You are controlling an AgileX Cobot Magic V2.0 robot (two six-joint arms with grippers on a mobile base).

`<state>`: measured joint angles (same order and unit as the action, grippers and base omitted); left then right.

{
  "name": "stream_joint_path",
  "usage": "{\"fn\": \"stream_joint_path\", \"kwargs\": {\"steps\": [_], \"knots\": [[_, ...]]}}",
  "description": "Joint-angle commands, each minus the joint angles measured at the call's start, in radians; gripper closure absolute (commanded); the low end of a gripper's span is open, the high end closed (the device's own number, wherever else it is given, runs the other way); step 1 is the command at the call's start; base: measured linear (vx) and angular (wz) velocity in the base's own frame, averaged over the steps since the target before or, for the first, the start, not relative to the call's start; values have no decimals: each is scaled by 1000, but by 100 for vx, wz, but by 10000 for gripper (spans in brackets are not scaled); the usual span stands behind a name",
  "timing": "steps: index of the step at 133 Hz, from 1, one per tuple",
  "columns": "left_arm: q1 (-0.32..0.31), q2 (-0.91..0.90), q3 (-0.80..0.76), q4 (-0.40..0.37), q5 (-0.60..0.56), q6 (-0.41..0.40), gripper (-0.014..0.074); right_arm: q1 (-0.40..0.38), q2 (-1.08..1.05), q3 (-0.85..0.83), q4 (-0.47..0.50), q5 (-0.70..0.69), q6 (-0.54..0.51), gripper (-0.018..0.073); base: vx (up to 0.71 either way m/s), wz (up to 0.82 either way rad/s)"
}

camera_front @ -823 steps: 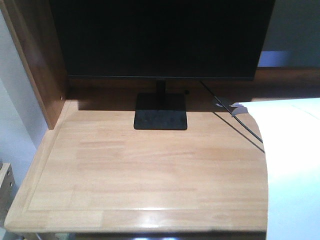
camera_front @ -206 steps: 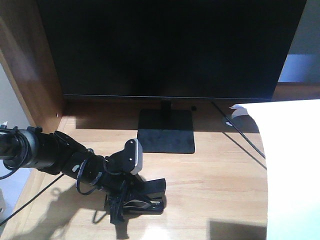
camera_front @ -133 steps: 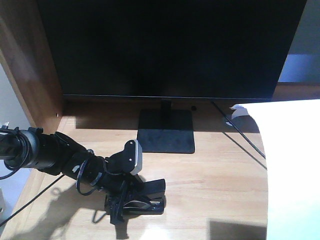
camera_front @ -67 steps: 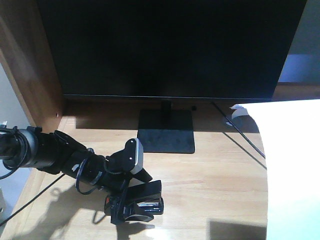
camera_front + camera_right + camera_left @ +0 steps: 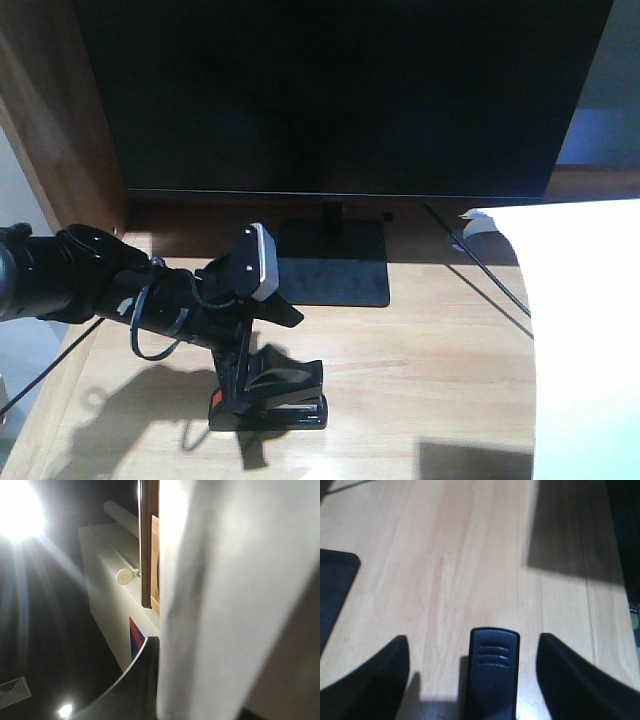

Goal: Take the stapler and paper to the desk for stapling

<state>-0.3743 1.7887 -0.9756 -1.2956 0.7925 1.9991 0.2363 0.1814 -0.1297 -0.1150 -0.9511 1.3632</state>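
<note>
Left gripper point(image 5: 472, 640) — astride stapler point(image 5: 492, 672)

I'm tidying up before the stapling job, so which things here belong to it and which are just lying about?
Belong to the job:
stapler
paper
desk

Just lying about:
monitor
monitor stand
black cable

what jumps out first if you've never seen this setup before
A big dark monitor fills the back of the desk. In front of it a black arm extends from the left, its open left end effector on either side of the stapler without touching. A white paper covers the right edge of the view.
</note>
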Motion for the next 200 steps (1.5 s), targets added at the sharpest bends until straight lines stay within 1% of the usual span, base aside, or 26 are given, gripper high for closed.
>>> {"fn": "stream_joint_path", "kwargs": {"steps": [1, 42, 76, 90, 154, 200], "knots": [[-1, -75, -24, -47, 25, -28, 208, -7, 15, -24, -3, -36, -8, 565, 0, 0], [-1, -100, -24, -49, 31, -28, 453, -7, 15, -24, -3, -36, -8, 565, 0, 0], [-1, -99, -24, -50, 29, -27, 605, -7, 15, -24, -3, -36, -8, 565, 0, 0], [-4, -81, -24, -50, 29, -8, 603, -7, 15, -24, -3, -36, -8, 565, 0, 0], [-4, 34, -24, -50, 31, -9, 603, -7, 15, -24, -4, -33, -8, 565, 0, 0], [-4, 36, -24, -50, 31, -9, 604, -7, 15, -24, -4, -34, -8, 565, 0, 0]]}}
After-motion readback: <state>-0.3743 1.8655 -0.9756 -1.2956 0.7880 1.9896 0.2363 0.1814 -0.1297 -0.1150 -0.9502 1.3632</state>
